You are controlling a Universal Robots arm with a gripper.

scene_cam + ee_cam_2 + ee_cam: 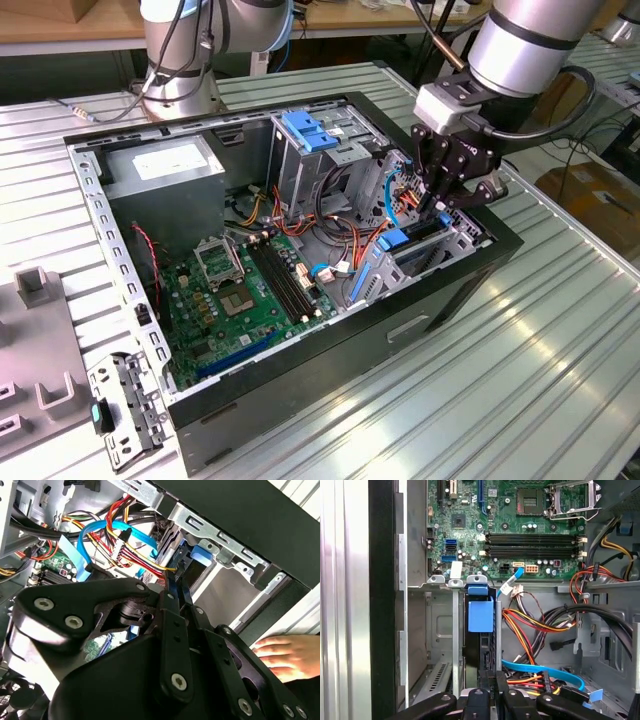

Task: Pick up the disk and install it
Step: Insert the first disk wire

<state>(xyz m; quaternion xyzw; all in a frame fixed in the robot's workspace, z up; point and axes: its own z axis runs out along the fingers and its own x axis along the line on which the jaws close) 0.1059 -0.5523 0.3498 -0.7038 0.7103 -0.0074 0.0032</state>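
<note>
Ribbed metal tabletop (560, 380) carries an open black computer case (300, 395), and behind it we see the base of the arm and wooden benches. Inside the case lie a green motherboard (240, 300), a grey power supply box (165, 170) with a white sticker, a grey metal drive cage topped by a blue latch (305, 130), and bundles of red, yellow and orange wires (340, 235).

We see the gripper (440, 200) lowered over the drive bay (445, 245) at the case's corner on the exterior view's right. Its black fingers (172, 605) stand close together, pinched on the upper edge of the disk (481, 650), which stands on edge in the bay slot. In the first wrist view the disk's blue plastic carrier tab faces us, with the dark body of the drive below it between the bay's metal walls. A flat blue data cable (545, 672) runs just beside it.

In the second wrist view a person's hand (287, 655) rests on the table near the case.
</note>
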